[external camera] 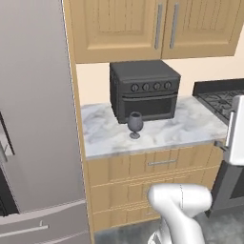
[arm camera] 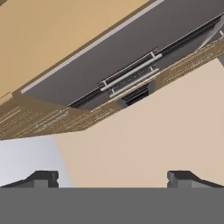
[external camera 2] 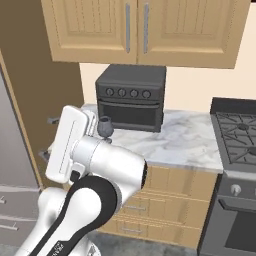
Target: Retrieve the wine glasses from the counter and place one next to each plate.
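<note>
We are at retrieval: one wine glass (external camera: 135, 125) stands near the counter (external camera: 190, 127) front edge. The claw (arm camera: 113, 178), open and empty, must descend to it.

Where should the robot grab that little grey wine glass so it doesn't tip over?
Probably around the bowl of the wine glass, coming in level from the front edge of the counter. The glass stands upright on a thin stem and small round foot, so a low push could topple it. The toaster oven sits close behind, blocking that side. The gripper is open wide, ready for the bowl.
</note>
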You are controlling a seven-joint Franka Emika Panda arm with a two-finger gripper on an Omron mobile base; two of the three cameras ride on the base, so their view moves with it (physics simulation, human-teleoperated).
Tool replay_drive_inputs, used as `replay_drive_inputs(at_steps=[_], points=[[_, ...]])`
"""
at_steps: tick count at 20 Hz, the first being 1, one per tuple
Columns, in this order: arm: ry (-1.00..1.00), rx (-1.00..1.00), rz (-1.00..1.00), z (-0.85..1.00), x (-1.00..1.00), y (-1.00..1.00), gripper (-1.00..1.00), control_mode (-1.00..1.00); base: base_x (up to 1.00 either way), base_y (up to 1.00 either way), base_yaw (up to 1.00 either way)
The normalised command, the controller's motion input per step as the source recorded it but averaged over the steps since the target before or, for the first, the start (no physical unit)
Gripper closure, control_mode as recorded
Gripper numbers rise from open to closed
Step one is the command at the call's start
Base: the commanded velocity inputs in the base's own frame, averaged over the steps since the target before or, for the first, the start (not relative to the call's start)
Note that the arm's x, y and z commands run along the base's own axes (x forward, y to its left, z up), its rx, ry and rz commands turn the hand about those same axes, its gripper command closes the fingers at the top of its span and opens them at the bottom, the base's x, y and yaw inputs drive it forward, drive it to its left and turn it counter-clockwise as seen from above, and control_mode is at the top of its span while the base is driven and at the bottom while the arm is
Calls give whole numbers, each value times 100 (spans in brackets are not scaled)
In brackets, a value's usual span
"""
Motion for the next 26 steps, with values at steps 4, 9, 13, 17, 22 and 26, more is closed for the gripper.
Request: replay_drive_inputs(at_steps=[4,9,13,17,22,26], points=[[0,0,0,0,0,0,-100,100,49,-2,0],[0,0,0,0,0,0,-100,100,12,-1,0],[0,0,0,0,0,0,-100,100,13,0,18],[0,0,0,0,0,0,-100,100,7,-3,27],[0,0,0,0,0,0,-100,100,11,-13,26],[5,3,7,-1,8,-5,-100,-100,8,-6,10]])
